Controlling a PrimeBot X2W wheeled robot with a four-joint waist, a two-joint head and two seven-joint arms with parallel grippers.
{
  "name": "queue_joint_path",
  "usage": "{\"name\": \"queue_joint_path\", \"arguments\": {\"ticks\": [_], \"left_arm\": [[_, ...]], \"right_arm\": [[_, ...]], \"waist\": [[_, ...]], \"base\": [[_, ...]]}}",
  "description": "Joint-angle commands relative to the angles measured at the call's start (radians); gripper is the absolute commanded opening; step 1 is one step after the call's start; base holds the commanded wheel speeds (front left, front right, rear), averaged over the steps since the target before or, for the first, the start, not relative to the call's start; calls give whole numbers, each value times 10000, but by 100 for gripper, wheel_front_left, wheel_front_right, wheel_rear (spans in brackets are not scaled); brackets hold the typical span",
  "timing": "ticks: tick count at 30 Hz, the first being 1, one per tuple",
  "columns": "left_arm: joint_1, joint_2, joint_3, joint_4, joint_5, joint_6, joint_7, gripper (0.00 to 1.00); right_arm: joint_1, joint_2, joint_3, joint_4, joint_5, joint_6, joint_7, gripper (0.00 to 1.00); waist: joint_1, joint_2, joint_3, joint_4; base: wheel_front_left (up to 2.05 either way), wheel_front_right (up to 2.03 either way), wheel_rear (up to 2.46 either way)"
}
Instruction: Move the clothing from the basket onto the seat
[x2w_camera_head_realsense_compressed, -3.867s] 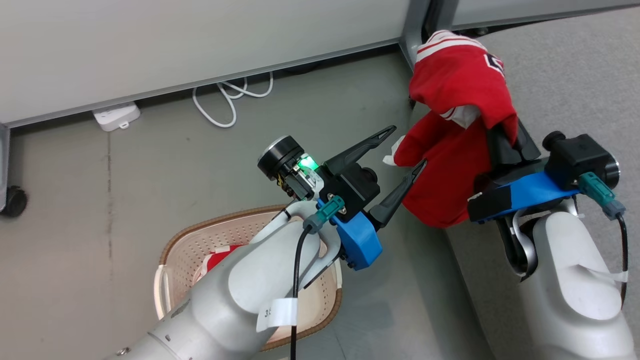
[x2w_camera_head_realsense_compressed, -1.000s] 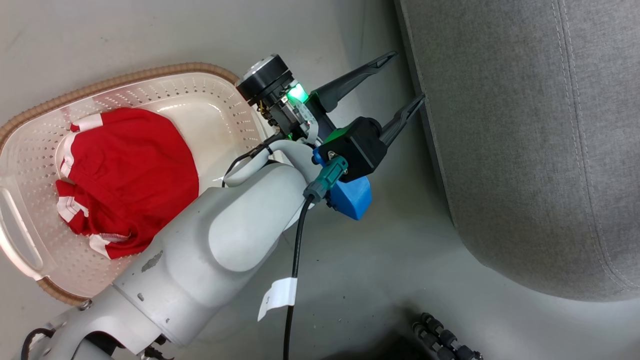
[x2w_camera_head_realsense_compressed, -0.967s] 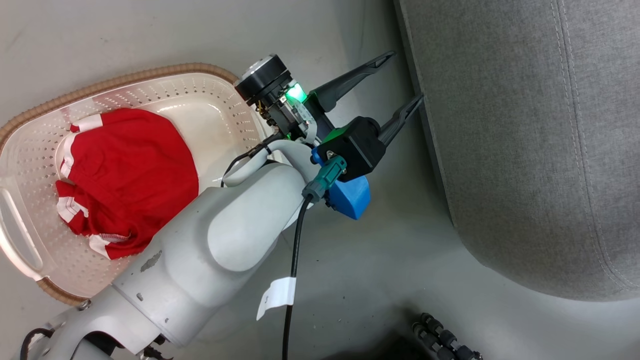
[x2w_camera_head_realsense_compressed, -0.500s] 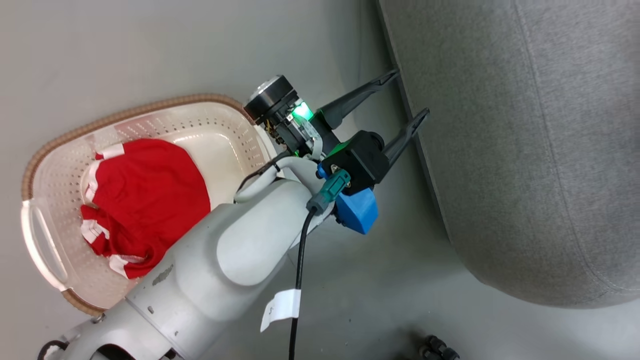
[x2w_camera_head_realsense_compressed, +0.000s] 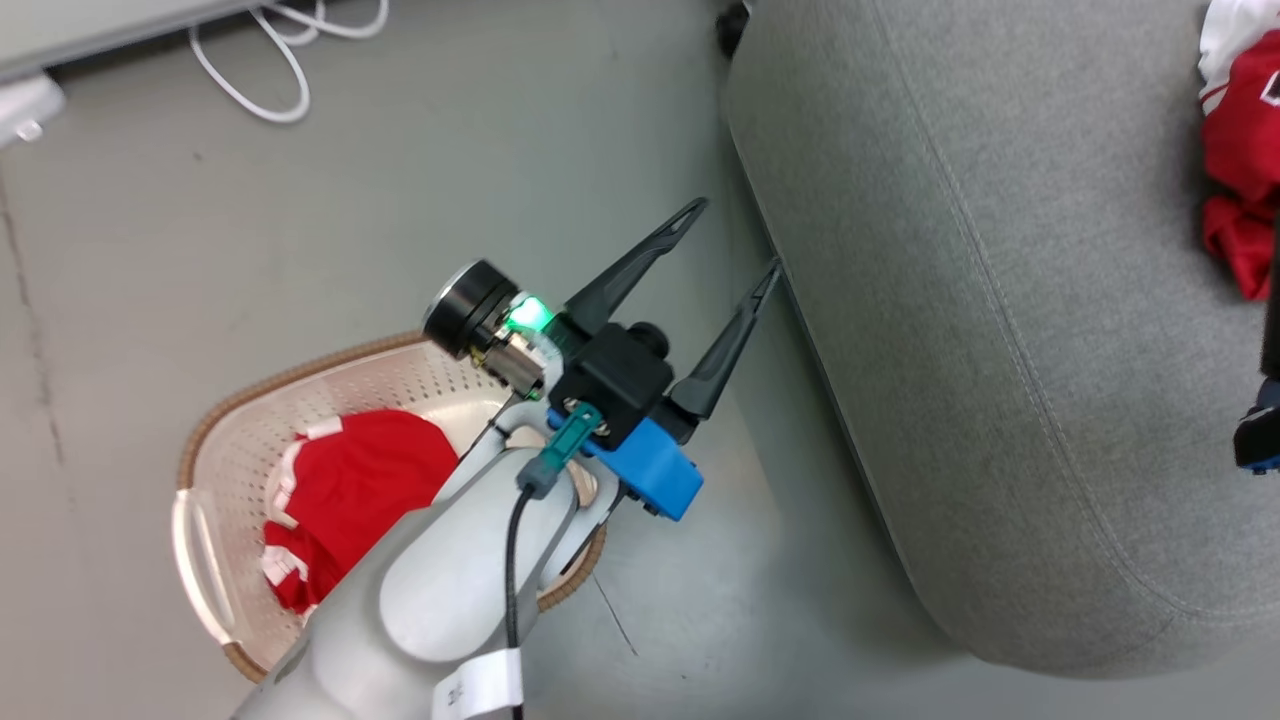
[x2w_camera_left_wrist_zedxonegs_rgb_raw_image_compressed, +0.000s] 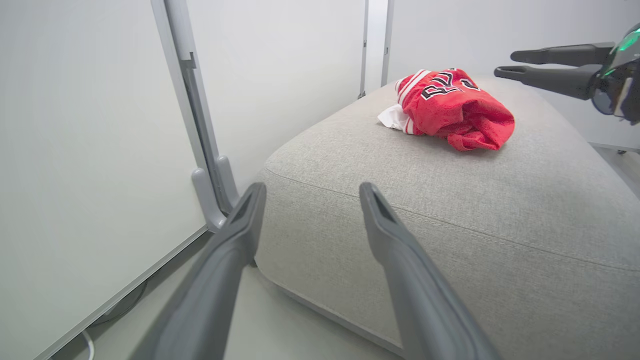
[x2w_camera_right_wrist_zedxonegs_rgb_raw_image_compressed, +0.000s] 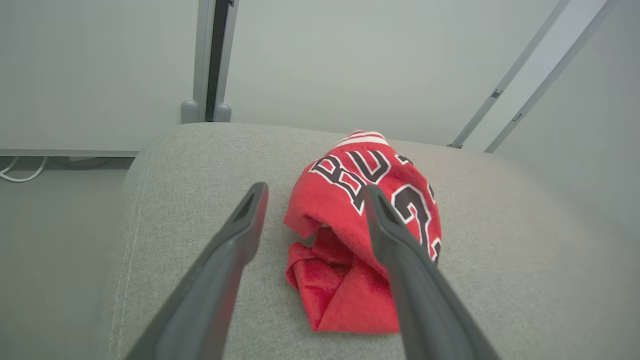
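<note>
Jersey (x2w_camera_right_wrist_zedxonegs_rgb_raw_image_compressed: 345, 200) just ahead of right claw (x2w_camera_right_wrist_zedxonegs_rgb_raw_image_compressed: 315, 189)

Grey-green floor (x2w_camera_head_realsense_compressed: 250, 230), looped white cable (x2w_camera_head_realsense_compressed: 278, 120), pale wall panels (x2w_camera_left_wrist_zedxonegs_rgb_raw_image_compressed: 75, 125), grey posts (x2w_camera_left_wrist_zedxonegs_rgb_raw_image_compressed: 197, 115)

Readable on the red jersey (x2w_camera_right_wrist_zedxonegs_rgb_raw_image_compressed: 367, 210) in the right wrist view: dark, white-edged capitals "BU", cut off by a fold. Beneath them a large "2" and part of a second digit, possibly a 3. Same lettering on the jersey (x2w_camera_left_wrist_zedxonegs_rgb_raw_image_compressed: 452, 107) in the left wrist view, too creased and small to spell out. Tiny dark marks on the white tag (x2w_camera_head_realsense_compressed: 478, 690) at the head view's bottom edge, illegible.
</note>
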Motion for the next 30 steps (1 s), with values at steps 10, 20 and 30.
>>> {"name": "queue_joint_path", "arguments": {"ticks": [10,20,30], "left_arm": [[1893,39,2055,-1290,264,463,-35,100],[3704,-123,4161,-1960,590,451,-37,100],[5395,-422,5794,-2143,849,-3,-38,100]], "right_arm": [[1121,315,1220,-1509,-95,-1,-7,100],[1901,906,2271,-2235,108,-1,-7,100],[3008,1825,2457,-2128,318,-1,-6,100]], "waist": [[1,0,-2016,1319],[1,0,-3300,2123],[1,0,-4236,2554]], "base": [[0,0,0],[0,0,0],[0,0,0]]}}
